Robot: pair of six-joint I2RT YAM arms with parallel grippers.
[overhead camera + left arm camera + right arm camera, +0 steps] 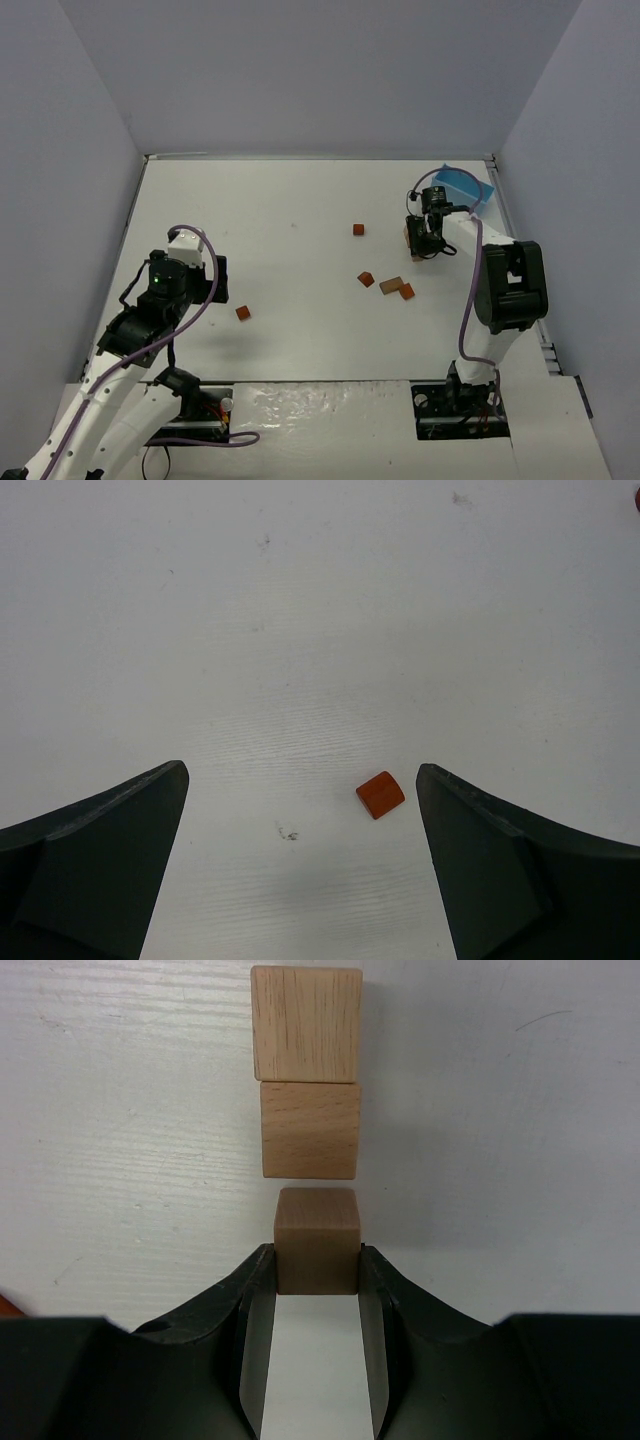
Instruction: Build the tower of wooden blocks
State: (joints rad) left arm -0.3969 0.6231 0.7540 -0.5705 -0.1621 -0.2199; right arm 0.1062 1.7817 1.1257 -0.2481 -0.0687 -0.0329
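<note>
Row (309,1128) of three tan blocks, lined up at far right of table (300,190), near light blue box (463,185).
Ran lengthwise straight away from right gripper (317,1256), clamped narrowly on nearest block (317,1228). Left gripper (302,768) spread wide, empty, above orange block (380,794). White grained surface, plain grey walls (320,80).

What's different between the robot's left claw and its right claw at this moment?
The left gripper stands with its jaws wide open; the right gripper is shut on a tan wooden block. The left gripper holds nothing, with a small orange block lying loose on the table beneath it; the right gripper's block lines up with two more tan blocks. Both are dark and two-fingered.
</note>
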